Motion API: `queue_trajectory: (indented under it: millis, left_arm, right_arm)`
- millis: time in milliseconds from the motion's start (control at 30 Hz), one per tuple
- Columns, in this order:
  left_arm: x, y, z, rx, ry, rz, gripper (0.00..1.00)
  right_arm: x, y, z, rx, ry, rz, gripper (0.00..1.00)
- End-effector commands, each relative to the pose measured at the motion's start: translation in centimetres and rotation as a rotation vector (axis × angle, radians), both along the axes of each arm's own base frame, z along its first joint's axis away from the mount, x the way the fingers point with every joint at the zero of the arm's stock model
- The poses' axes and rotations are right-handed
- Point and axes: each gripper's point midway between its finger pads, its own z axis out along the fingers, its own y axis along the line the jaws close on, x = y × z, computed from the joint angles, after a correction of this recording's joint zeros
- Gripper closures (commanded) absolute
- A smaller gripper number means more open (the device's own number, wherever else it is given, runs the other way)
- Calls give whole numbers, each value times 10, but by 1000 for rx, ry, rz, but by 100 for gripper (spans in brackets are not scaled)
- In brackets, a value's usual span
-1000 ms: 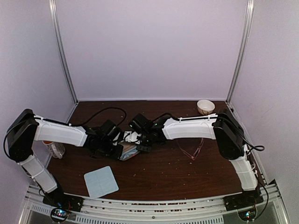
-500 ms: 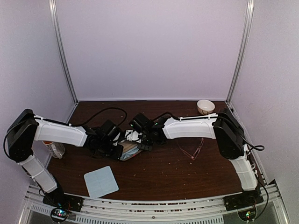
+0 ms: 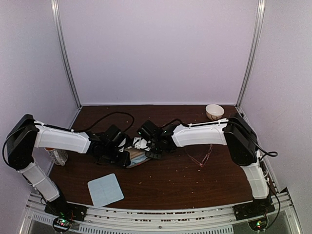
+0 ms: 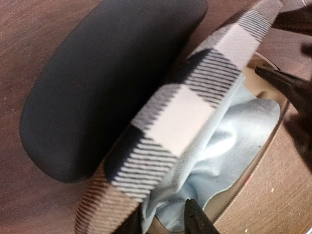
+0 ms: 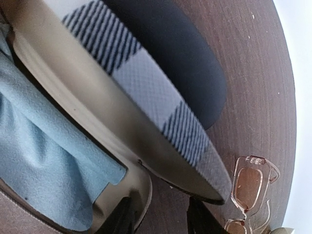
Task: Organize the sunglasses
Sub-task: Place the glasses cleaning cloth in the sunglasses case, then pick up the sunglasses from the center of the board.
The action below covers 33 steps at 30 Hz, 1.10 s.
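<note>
One pair of sunglasses (image 3: 200, 156) with a clear pale pink frame lies flat on the table right of centre, also at the lower right of the right wrist view (image 5: 251, 184). An open case with a plaid lid (image 4: 187, 100) holds a light blue cloth (image 4: 234, 136). My left gripper (image 4: 163, 223) is open, its fingertips straddling the cloth's edge. My right gripper (image 5: 161, 222) is open too, one finger inside the case's lower shell (image 5: 141, 192) and one outside its rim. In the top view both grippers (image 3: 126, 156) (image 3: 147, 147) meet at the case (image 3: 138, 158).
A black oblong case (image 4: 97, 83) lies right behind the plaid one. A folded pale blue cloth (image 3: 105, 189) sits near the front left. A small bowl (image 3: 214, 111) stands at the back right, and a jar (image 3: 57, 155) stands under the left arm.
Both grippers have gone from shut to open at the case. The arms have hardly shifted, and the plaid lid stays raised.
</note>
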Motion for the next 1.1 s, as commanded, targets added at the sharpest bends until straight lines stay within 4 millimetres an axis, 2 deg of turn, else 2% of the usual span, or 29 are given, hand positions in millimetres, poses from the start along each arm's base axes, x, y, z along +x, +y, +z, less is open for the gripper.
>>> queue_trajectory:
  millis: [0, 200, 633, 800, 1067]
  left_arm:
    - [-1, -16, 21, -48, -39, -63, 64]
    - [0, -12, 31, -37, -59, -58, 56]
    - [-6, -7, 51, -46, -97, -63, 42]
    - [-10, -4, 61, -65, -118, -72, 36]
    - [-14, -4, 76, -94, -152, -105, 33]
  right_arm:
    - [7, 2, 43, 99, -64, -28, 61]
    - [3, -4, 56, 134, -73, -41, 54]
    - [-11, -22, 72, 201, -58, -78, 46]
    - [-18, -33, 82, 245, -55, -104, 45]
    - [-28, -47, 103, 362, -34, -157, 44]
